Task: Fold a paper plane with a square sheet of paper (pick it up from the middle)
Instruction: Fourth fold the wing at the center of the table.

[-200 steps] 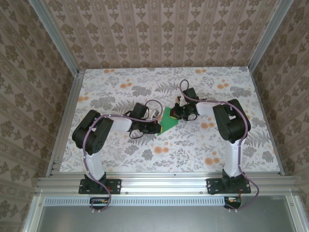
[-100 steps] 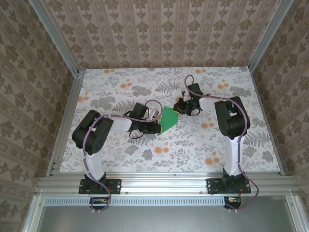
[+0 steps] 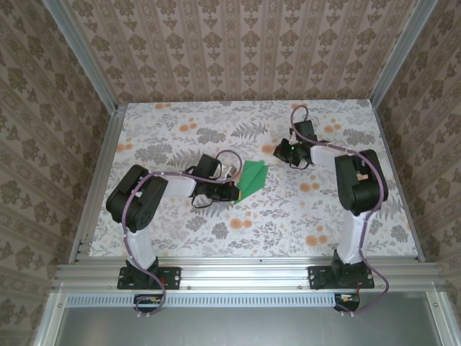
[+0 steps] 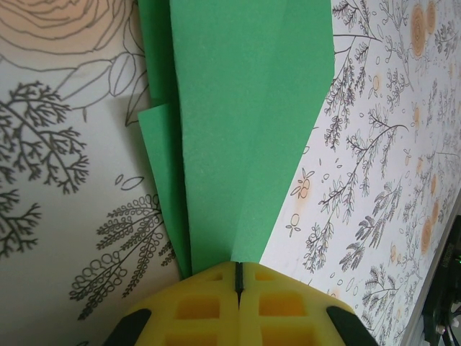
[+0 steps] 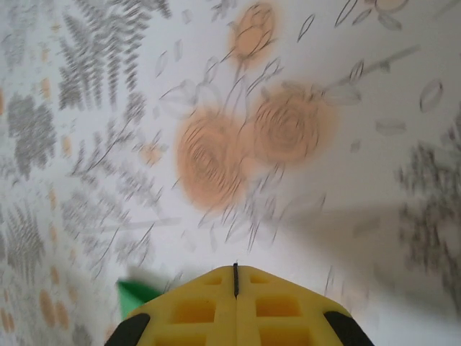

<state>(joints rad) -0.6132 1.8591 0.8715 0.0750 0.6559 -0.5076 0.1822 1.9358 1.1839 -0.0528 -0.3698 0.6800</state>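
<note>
One bright green paper sheet (image 4: 245,130), part-folded into slim tapering shape, layers overlapping, long crease down middle. Sits mid-table over floral tabletop (image 3: 180,231), narrow end pinched in closed left gripper (image 4: 236,268). Judged light, floppy, easily crumpled or torn; best held along centre crease. Right gripper (image 5: 235,272) closed, empty, apart from paper.
</note>
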